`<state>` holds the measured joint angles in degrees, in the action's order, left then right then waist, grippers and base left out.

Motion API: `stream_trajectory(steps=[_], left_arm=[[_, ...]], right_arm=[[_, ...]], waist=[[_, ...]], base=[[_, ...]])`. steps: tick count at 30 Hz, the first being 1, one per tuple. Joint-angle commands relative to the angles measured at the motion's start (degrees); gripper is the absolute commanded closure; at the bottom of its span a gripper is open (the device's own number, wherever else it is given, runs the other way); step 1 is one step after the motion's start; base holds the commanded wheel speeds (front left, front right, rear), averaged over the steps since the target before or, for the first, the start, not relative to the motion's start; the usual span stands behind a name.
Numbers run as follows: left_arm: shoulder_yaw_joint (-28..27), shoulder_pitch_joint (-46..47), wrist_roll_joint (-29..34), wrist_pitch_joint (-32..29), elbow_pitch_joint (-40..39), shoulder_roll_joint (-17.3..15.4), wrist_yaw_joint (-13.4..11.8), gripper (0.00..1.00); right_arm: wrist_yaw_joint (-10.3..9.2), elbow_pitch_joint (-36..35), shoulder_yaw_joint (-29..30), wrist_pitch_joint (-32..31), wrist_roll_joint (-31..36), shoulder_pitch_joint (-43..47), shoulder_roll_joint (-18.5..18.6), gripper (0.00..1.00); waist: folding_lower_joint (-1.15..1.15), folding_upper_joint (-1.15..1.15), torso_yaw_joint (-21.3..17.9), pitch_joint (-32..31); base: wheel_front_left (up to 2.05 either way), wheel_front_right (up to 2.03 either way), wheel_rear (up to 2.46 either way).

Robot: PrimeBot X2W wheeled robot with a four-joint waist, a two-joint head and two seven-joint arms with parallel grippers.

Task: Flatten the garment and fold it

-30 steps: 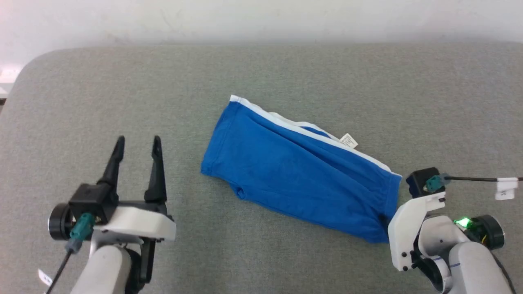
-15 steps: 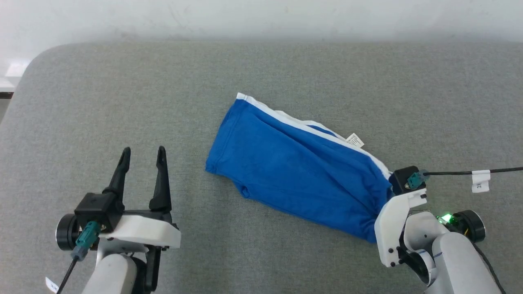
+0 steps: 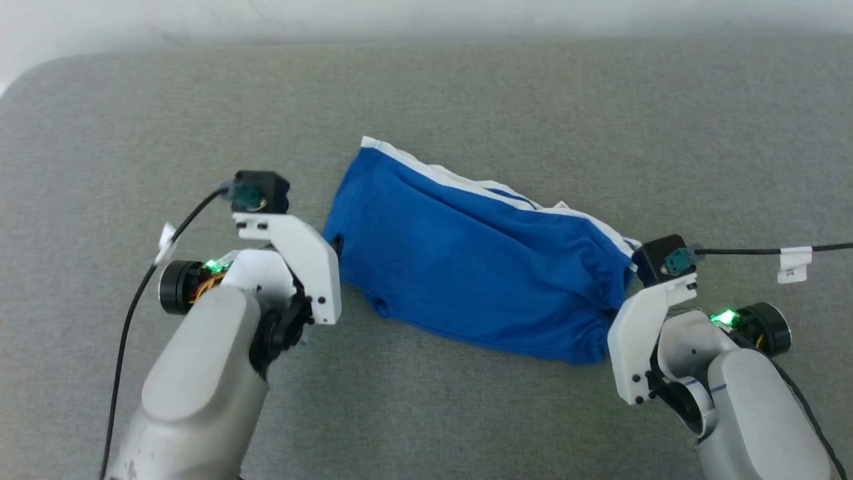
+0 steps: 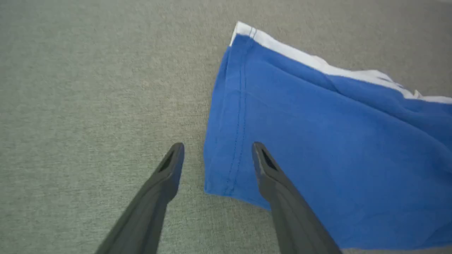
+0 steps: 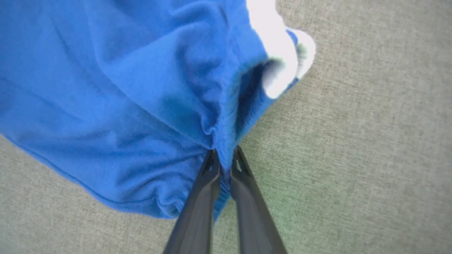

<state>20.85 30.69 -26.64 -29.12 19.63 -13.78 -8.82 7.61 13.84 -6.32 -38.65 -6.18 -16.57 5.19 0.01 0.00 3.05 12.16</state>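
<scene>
Plainly, from its wrist camera, right hand point(image 5: 222, 157) pinches the garment point(image 5: 123, 88) at its gathered edge.

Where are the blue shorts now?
In the head view, the shorts lie on the grey table, between the left gripper and the right gripper pinching them.

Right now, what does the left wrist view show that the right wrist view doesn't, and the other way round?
Left wrist view, not the right: the left pincer open, one finger over the grey surface, the other over the garment beside its stitched hem.
Right wrist view, not the left: the right pincer shut on the gathered blue edge, with fabric bunched toward it.
Both: the blue garment with its white trim, lying on the grey surface.
</scene>
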Motion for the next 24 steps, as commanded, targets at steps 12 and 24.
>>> stream_trajectory(steps=[12,24], left_arm=[[6.1,5.0,0.2,-16.0,10.2,-2.0,4.4,0.10],[2.7,2.0,-4.9,-9.3,13.0,0.4,5.2,1.00]], right_arm=[[-0.12,-0.8,-0.9,0.9,-1.4,-2.1,0.5,1.00],[-0.12,0.1,0.6,1.4,-1.9,-0.9,1.6,1.00]], waist=[[-0.01,0.00,-3.8,3.3],[-0.01,0.00,-1.5,0.2]], base=[[0.00,0.00,0.00],[0.00,0.00,0.00]])
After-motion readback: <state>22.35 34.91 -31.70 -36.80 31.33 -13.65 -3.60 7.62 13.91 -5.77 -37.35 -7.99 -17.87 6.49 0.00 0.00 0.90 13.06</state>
